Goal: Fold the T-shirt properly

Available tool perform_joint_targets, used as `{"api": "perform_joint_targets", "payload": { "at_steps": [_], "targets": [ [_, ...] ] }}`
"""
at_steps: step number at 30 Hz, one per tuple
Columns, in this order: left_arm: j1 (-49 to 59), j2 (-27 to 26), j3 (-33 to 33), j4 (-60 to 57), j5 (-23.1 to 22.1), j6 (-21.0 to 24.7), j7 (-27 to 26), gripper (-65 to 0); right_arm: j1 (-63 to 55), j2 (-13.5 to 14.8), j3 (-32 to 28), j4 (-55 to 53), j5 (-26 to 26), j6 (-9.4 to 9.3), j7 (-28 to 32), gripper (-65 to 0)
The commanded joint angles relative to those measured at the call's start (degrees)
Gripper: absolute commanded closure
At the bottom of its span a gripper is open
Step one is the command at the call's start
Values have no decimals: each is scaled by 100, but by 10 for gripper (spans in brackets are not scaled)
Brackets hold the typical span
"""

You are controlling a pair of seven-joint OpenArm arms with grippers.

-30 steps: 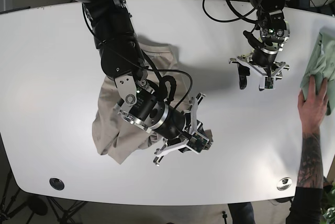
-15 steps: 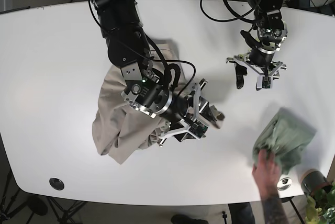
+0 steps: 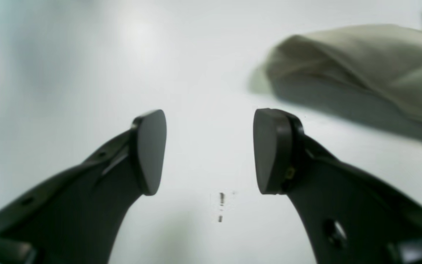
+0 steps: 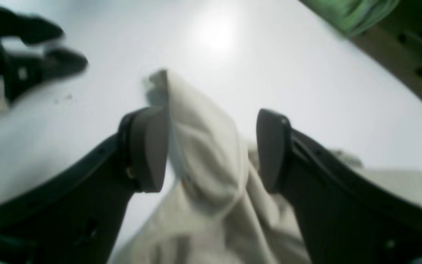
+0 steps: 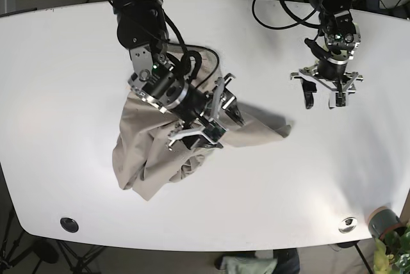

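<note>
The beige T-shirt (image 5: 157,143) lies crumpled on the white table (image 5: 64,95), left of centre. One fold stretches right to a tip (image 5: 282,130). My right gripper (image 5: 225,111) hovers over that fold. In the right wrist view the right gripper (image 4: 211,146) is open, with a raised ridge of the shirt (image 4: 203,154) between its wide-apart jaws. My left gripper (image 5: 323,100) hangs over bare table at the right, apart from the shirt. In the left wrist view the left gripper (image 3: 209,146) is open and empty, with the shirt's tip (image 3: 361,66) at the upper right.
A green cloth (image 5: 246,266) shows at the bottom edge, off the table; it also shows in the right wrist view (image 4: 346,14). A potted plant (image 5: 384,226) stands at the bottom right. Two grommets (image 5: 69,225) (image 5: 348,225) sit near the front edge. Cables (image 5: 282,5) trail at the back.
My right gripper has moved back and up the table, and a fold of the shirt now lies stretched to the right. The person's hand and green cloth have left the table. The left gripper shifted slightly right.
</note>
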State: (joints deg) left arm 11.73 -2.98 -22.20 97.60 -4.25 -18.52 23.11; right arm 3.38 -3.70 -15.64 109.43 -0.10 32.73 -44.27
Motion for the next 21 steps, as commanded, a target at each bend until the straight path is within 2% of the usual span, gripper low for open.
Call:
{"api": "perform_joint_targets", "payload": {
  "at_steps": [1,4,11,21],
  "targets": [
    [-61,-102,9,90,-63,-60,-153,-339,-78,146,-23,244,76,-16,133,-369],
    [-61,-216,9,82,-63,-60,-153,-339,-377,357,-41,288,76,-16,133,-369],
    [-61,-234,0,11,-63,-60,-153,-339,-1081,647,-14,297,76,-16,133,-369],
    [-280,-234,-9,-253,-72,-60,-162,-339,-1415,709,-14,-46,76,-16,133,-369]
  ]
}}
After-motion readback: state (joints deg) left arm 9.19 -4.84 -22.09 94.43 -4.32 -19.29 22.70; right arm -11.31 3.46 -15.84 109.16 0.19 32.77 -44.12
